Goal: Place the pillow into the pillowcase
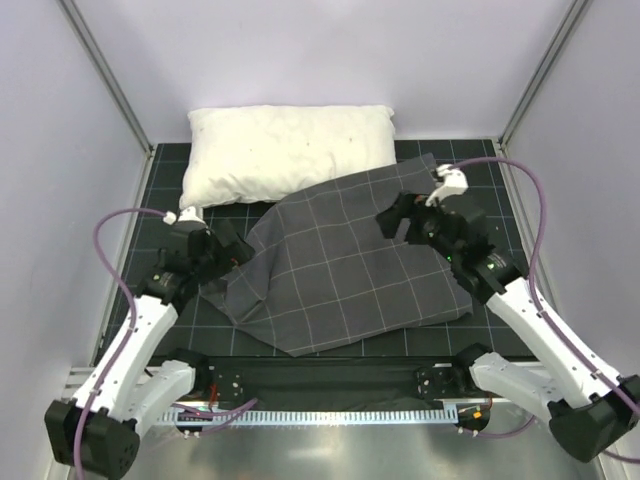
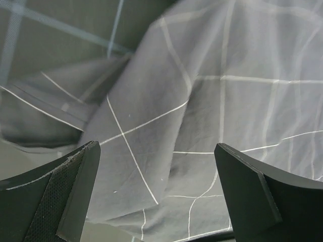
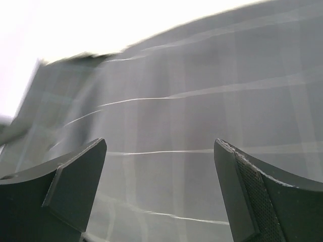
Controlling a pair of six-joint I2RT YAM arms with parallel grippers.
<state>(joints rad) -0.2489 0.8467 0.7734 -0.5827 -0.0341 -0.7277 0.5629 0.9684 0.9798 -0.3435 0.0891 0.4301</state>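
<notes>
The dark grey pillowcase [image 1: 340, 270] with thin light grid lines lies rumpled across the middle of the mat. The pillow shows in the top external view. My left gripper [image 1: 235, 250] hangs at the case's left edge, jaws wide apart with nothing between them. In the left wrist view the left gripper [image 2: 156, 147] looks down on folded pillowcase [image 2: 227, 101] cloth. My right gripper [image 1: 395, 222] stands open over the case's upper right part. The right wrist view shows the right gripper [image 3: 159, 143] empty, well above smooth pillowcase [image 3: 202, 75] fabric.
A large plain white lumpy pillow [image 1: 285, 150] lies at the back, its front edge overlapped by the case. White walls and metal frame posts [image 1: 105, 75] close in the black gridded mat [image 1: 480, 170]. A rail [image 1: 330, 410] runs along the near edge.
</notes>
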